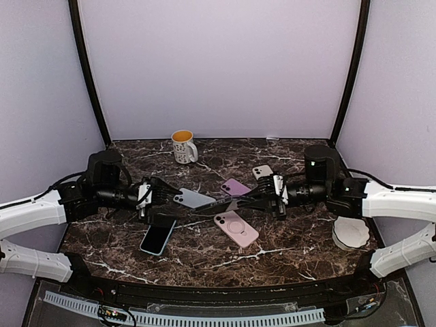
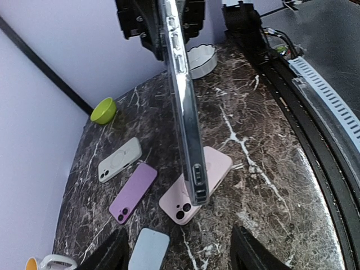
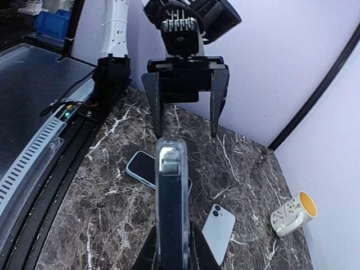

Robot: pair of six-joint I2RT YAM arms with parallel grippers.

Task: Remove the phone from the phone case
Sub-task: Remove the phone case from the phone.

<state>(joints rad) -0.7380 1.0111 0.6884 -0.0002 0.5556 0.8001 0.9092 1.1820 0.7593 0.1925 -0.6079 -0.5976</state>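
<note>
Desk (image 1: pixel 293 246): dark marble with white veins; everything below sits on or above it.
Right gripper (image 1: pixel 256 196): closed on the right end of the phone and holding it off the desk, turned on edge.
Left gripper (image 3: pixel 185 115): open, with its two fingers (image 3: pixel 154 107) spread apart just beyond the phone's left end; no contact shows.
Phone (image 3: pixel 171 225): in the air over mid-desk between the two grippers, running left to right.
Clear case (image 2: pixel 183 101): fitted around the phone, with its side buttons and end port showing.
White dish (image 1: pixel 351 234): near right, beside the right arm.
Mug (image 1: pixel 182 146): far edge, left of centre, upright, yellow inside.
Pink case (image 1: pixel 236 228): flat on the desk, just nearer than the held phone.
Blue phone (image 1: pixel 158 238): near left, screen up.
Grey-blue handset (image 1: pixel 194 198): back up, by the left gripper.
Purple case (image 1: pixel 236 186): just beyond the held phone.
Cream case (image 1: pixel 262 172): far side, right of the purple one.
Green bowl (image 2: pixel 104 109): far right corner.
</note>
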